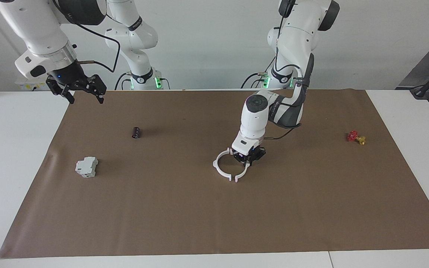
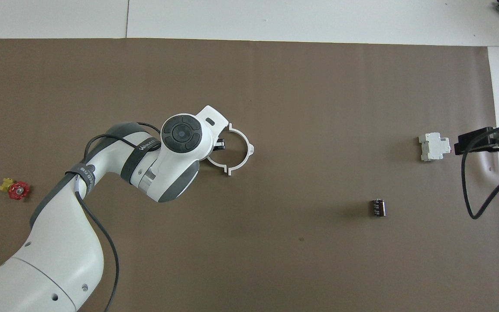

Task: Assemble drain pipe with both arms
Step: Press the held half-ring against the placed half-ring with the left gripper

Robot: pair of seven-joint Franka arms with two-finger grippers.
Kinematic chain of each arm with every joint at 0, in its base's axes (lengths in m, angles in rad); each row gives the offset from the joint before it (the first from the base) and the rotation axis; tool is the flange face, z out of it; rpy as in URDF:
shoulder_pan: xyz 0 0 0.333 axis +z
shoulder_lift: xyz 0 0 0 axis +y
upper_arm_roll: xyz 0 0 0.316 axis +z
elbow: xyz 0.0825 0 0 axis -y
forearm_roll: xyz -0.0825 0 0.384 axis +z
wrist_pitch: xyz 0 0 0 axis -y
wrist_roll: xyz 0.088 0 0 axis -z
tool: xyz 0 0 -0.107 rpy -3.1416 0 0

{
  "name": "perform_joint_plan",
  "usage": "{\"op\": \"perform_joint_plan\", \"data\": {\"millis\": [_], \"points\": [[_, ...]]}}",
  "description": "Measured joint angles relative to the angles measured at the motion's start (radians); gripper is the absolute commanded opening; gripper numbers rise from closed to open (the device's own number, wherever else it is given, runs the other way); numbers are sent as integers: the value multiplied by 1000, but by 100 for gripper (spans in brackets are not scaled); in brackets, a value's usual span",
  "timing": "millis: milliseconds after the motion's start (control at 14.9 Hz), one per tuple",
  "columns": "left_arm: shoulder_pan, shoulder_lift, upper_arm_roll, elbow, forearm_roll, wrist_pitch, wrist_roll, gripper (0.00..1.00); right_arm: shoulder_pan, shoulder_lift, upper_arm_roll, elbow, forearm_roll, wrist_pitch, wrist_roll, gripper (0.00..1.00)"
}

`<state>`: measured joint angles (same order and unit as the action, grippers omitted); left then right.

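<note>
The drain pipe lies as two thin white half-rings near the middle of the brown mat, their tabbed ends almost meeting in one ring. One half (image 1: 219, 168) (image 2: 244, 147) lies free toward the right arm's end. My left gripper (image 1: 249, 159) (image 2: 219, 144) is down at the mat, shut on the other half (image 1: 243, 173) (image 2: 215, 162); its wrist hides much of that half from above. My right gripper (image 1: 84, 97) (image 2: 483, 143) waits open, raised over the mat's edge at the right arm's end, holding nothing.
A grey-white blocky device (image 1: 86, 166) (image 2: 434, 146) and a small dark cylinder (image 1: 136, 132) (image 2: 378, 207) lie toward the right arm's end. A small red and gold piece (image 1: 355, 137) (image 2: 14, 189) sits toward the left arm's end.
</note>
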<state>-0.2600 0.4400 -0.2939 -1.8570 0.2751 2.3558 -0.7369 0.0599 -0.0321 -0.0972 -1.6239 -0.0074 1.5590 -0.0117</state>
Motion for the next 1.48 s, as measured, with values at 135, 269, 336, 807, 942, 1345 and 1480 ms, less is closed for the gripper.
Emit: {"op": "perform_joint_plan", "data": {"millis": [135, 269, 336, 807, 942, 1345, 1480], "points": [[0, 0, 0, 0, 0, 0, -1, 0, 0, 0, 0, 0, 0, 0, 0, 100], [-3, 0, -1, 0, 0, 2, -9, 0, 0, 0, 0, 0, 0, 0, 0, 100], [-7, -1, -1, 0, 0, 3, -15, 0, 0, 0, 0, 0, 0, 0, 0, 100], [-14, -2, -1, 0, 0, 3, -37, 0, 0, 0, 0, 0, 0, 0, 0, 100], [-14, -2, -1, 0, 0, 3, -39, 0, 0, 0, 0, 0, 0, 0, 0, 100], [-14, -2, -1, 0, 0, 4, -41, 0, 0, 0, 0, 0, 0, 0, 0, 100], [-14, -2, -1, 0, 0, 4, -42, 0, 0, 0, 0, 0, 0, 0, 0, 100]]}}
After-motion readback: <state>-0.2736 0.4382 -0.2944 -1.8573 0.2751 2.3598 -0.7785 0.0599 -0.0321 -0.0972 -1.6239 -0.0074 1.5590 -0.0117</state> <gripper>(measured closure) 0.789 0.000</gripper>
